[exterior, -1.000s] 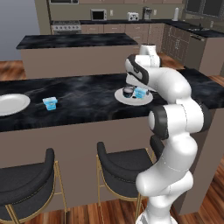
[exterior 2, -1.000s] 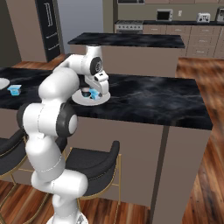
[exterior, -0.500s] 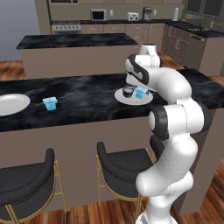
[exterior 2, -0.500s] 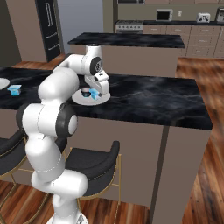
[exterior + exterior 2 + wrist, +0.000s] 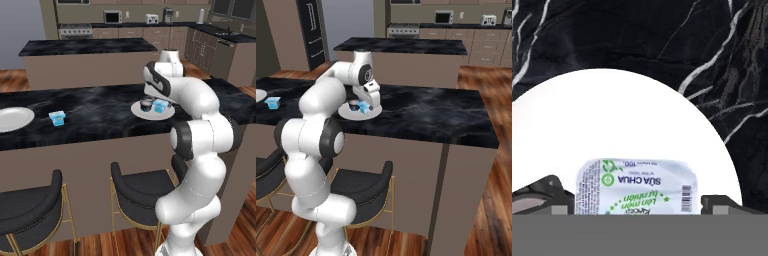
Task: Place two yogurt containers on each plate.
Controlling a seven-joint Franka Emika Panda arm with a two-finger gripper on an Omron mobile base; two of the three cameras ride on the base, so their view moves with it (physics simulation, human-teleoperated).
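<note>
A white plate [image 5: 140,114] on the near counter holds a dark yogurt container [image 5: 146,104] and a light blue one [image 5: 160,105] side by side. My gripper [image 5: 161,100] hangs just over the blue cup. From the hand, that cup's white printed lid [image 5: 637,187] lies on the plate [image 5: 612,115] between my fingertips, and the gripper [image 5: 637,204] is open with a thin gap on each side. From the right, the same plate [image 5: 350,116] and blue cup [image 5: 362,108] sit under the gripper [image 5: 367,103]. A second blue container [image 5: 57,118] stands alone near another plate [image 5: 12,119] at far left.
The dark marble counter [image 5: 100,107] has two black stools [image 5: 137,192] below its front edge. A second island [image 5: 85,47] stands behind. The lone cup [image 5: 273,102] and the far plate [image 5: 257,95] lie at the left edge in the right base view.
The jaws have spread wider around the light blue cup, which now rests on the plate. The arm has hardly moved.
</note>
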